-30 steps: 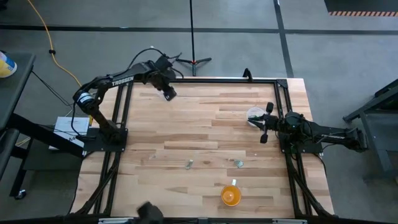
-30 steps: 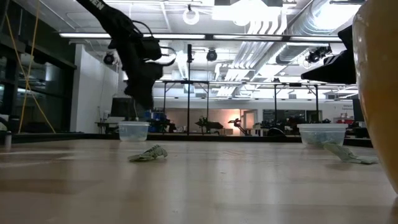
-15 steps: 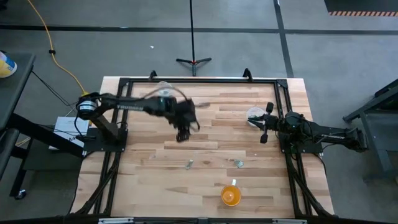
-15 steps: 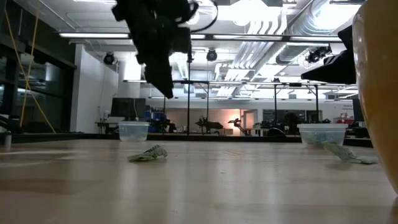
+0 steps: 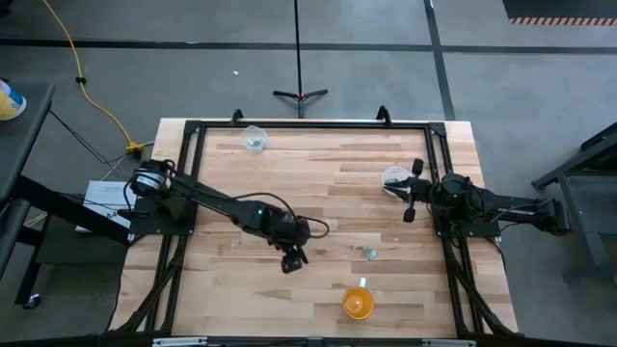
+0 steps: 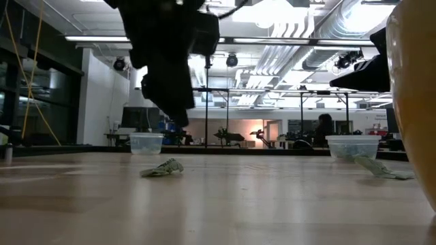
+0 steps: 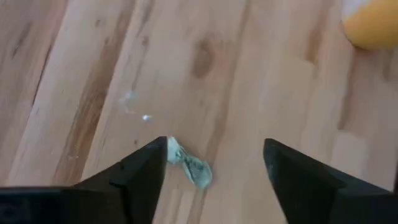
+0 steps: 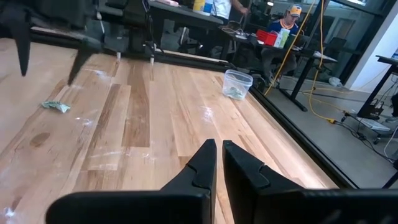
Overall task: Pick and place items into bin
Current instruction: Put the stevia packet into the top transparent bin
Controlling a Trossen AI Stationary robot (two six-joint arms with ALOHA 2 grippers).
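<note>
Two tiny pale green-grey pieces lie flat on the wooden table. One piece (image 7: pixel 189 167) (image 6: pixel 162 168) (image 8: pixel 56 106) lies under my left gripper (image 5: pixel 291 258) (image 7: pixel 214 155), which hangs open above it, fingers apart on either side, not touching. The other piece (image 5: pixel 369 253) (image 6: pixel 381 169) lies to its right. A clear cup (image 5: pixel 254 138) (image 8: pixel 237 84) at the far left holds more green pieces. A second clear cup (image 5: pixel 395 177) (image 6: pixel 353 146) stands by my right gripper (image 5: pixel 410 193) (image 8: pixel 217 155), which waits shut at the table's right side.
An orange cup (image 5: pixel 358 303) (image 7: pixel 373 22) (image 6: pixel 415 102) stands near the table's near edge, right of the left gripper. A black frame (image 5: pixel 308 123) runs around the tabletop. Bare wood lies across the middle and left.
My left arm has swung from the far left clear cup across the table toward the near middle and come down over the left piece. The pieces, the cups and my right arm have stayed where they were.
</note>
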